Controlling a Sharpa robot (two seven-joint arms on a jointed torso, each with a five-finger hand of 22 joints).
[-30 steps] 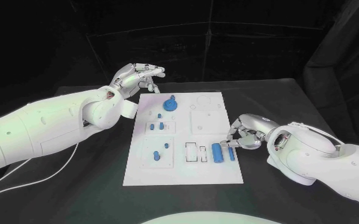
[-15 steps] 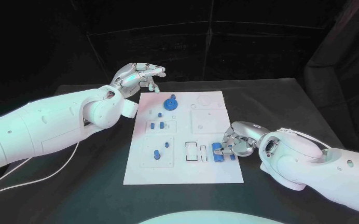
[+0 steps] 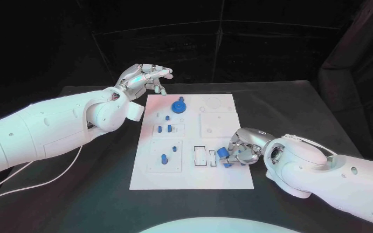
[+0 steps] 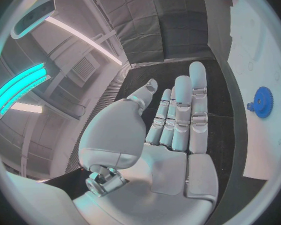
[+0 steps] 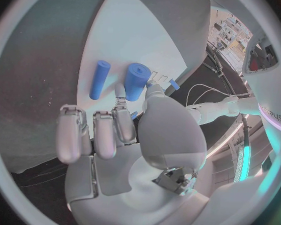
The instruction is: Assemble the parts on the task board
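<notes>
The white task board [image 3: 186, 176] lies in the middle of the black table. My right hand [image 3: 242, 151] is at the board's near right edge. Its thumb and one finger pinch the near end of a thick blue cylinder [image 5: 136, 81], which lies flat on the board [image 5: 134, 30] and also shows in the head view [image 3: 223, 155]. A thin blue cylinder [image 5: 99, 79] lies beside it, untouched. My left hand [image 3: 146, 77] hovers off the board's far left corner, fingers straight and holding nothing [image 4: 172, 125]. A blue gear [image 3: 179, 107] stands at the board's far end [image 4: 262, 101].
Small blue pegs [image 3: 164, 129] stand in the board's left column, and two more [image 3: 174, 149] [image 3: 164, 159] sit nearer me. Empty rectangular slots [image 3: 200, 156] lie just left of the right hand. A white cable [image 3: 47, 176] trails over the table at the left.
My right hand has slid left over the two blue cylinders and closed thumb and finger on the thick one. The left hand has stayed where it was.
</notes>
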